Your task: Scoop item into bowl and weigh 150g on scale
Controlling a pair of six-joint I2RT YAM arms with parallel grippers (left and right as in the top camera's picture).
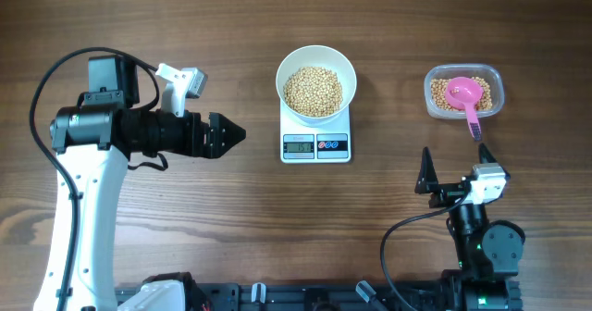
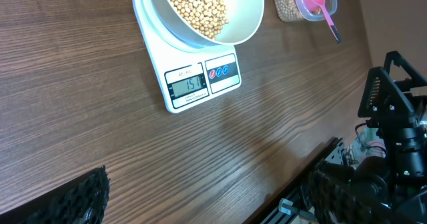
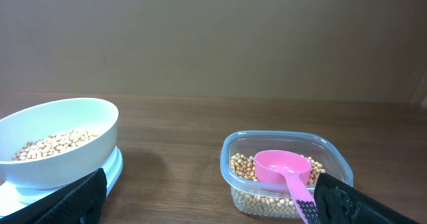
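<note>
On the scale (image 1: 315, 145) sits the bowl (image 1: 316, 56), loaded with beans (image 1: 313, 91). The display (image 2: 186, 85) looks like 151, so I'd judge you're at target. Left hand (image 1: 239, 133) hangs over the bench well left of the scale, jaws fully apart, holding nothing. Right hand (image 1: 455, 160) is also wide open and empty, near the tub (image 1: 430, 93), where the pink scoop (image 1: 462, 93) lies on the leftover beans. Don't touch the bowl or scale, and don't bump the bench while the reading settles. If you trim, lift out a few beans, no more.
</note>
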